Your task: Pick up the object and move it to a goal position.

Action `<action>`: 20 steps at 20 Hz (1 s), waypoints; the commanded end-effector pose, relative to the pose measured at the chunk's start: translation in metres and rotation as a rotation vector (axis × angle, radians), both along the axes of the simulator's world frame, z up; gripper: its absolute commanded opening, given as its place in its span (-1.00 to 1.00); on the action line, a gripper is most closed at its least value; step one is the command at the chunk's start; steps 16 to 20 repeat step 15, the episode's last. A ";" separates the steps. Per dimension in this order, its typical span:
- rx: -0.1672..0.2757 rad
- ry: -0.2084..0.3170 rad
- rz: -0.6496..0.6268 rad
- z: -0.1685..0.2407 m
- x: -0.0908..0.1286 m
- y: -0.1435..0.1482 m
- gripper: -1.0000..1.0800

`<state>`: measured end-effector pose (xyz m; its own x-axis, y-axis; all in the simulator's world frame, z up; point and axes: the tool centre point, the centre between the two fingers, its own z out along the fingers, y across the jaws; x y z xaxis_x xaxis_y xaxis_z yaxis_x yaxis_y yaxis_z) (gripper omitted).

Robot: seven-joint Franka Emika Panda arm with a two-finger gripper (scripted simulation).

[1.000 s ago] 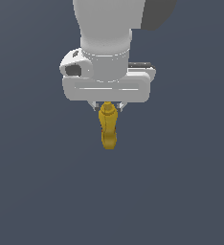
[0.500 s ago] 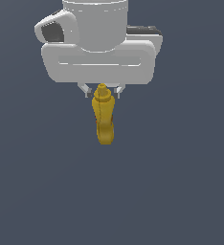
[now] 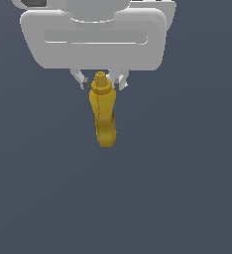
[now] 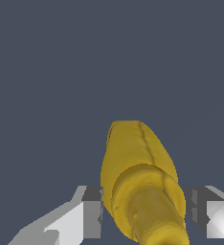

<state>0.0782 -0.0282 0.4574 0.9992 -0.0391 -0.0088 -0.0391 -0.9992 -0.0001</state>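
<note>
The object (image 3: 104, 116) is a yellow-gold mustard squeeze bottle. It hangs below the white gripper (image 3: 100, 83) with its nozzle end up between the two fingertips. The gripper is shut on that nozzle end, and the rest of the object dangles free over the plain dark grey floor. In the wrist view the object (image 4: 140, 179) runs out from between the two fingers (image 4: 87, 215), which sit close on either side of it, with the gripper (image 4: 143, 215) around its nozzle end.
Only a uniform dark grey surface (image 3: 187, 198) shows around and under the object. The white hand body (image 3: 93, 42) fills the upper part of the exterior view.
The gripper has risen with the object still held; both now look larger and sit higher in the exterior view than one second ago.
</note>
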 end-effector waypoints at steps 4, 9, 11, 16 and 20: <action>0.000 -0.009 0.000 0.016 0.003 -0.002 -1.00; 0.000 -0.009 0.000 0.021 0.005 -0.002 -1.00; 0.000 -0.009 0.000 0.022 0.005 -0.003 -1.00; 0.000 -0.009 0.000 0.023 0.006 -0.003 -1.00; 0.000 -0.009 0.000 0.023 0.006 -0.003 -1.00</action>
